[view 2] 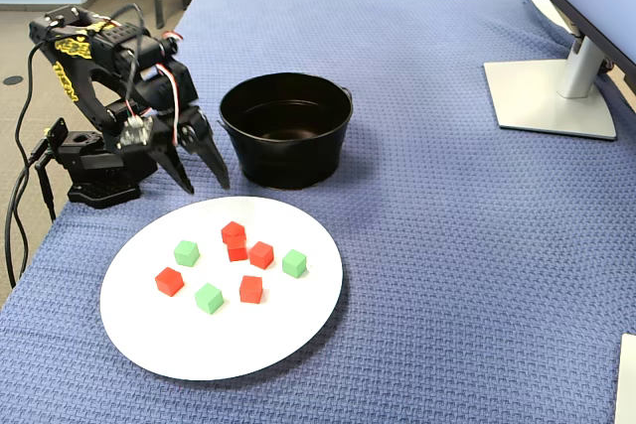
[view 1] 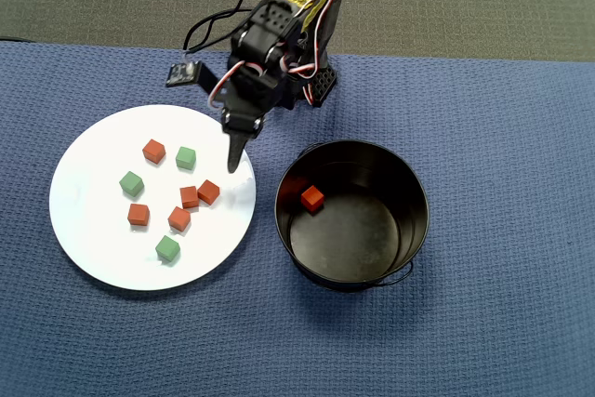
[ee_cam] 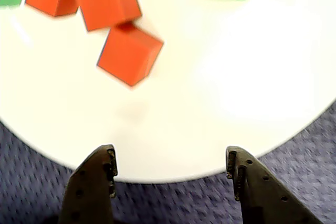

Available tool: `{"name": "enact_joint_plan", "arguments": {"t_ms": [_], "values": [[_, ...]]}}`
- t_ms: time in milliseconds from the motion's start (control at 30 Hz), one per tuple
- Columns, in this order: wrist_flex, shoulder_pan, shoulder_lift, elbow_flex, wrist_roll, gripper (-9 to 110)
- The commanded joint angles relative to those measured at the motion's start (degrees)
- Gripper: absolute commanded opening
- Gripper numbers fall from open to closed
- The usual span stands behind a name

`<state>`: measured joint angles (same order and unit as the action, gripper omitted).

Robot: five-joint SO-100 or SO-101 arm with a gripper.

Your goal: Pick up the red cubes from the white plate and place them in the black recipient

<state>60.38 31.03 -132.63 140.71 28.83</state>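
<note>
Several red cubes lie on the white plate [view 1: 93,202]; the nearest ones [view 1: 208,191] cluster near its middle. In the wrist view three of them show at the top left, the closest one [ee_cam: 129,52] well ahead of the fingers. One red cube [view 1: 311,198] lies inside the black bucket [view 1: 420,230]. My gripper [view 1: 234,160] is open and empty, hovering over the plate's edge on the bucket side. In the wrist view the gripper [ee_cam: 170,163] has its jaws wide apart over the plate rim [ee_cam: 236,77]. The fixed view shows the gripper [view 2: 206,184] between the arm base and the bucket [view 2: 288,161].
Three green cubes [view 1: 186,157] [view 1: 131,183] [view 1: 167,249] lie among the red ones on the plate. A blue woven cloth [view 1: 502,137] covers the table. A monitor stand [view 2: 552,96] stands far right in the fixed view. The arm base [view 2: 94,181] sits beside the plate.
</note>
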Motion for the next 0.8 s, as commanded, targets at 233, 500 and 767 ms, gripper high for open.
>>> {"name": "enact_joint_plan", "arguments": {"t_ms": [233, 500, 767], "values": [[-1.49, -1.05, 13.97, -10.46, 11.87, 22], [0.26, -0.44, 18.28, -13.80, 43.15, 24], [5.01, 2.46, 24.08, -19.86, 60.82, 25]]}}
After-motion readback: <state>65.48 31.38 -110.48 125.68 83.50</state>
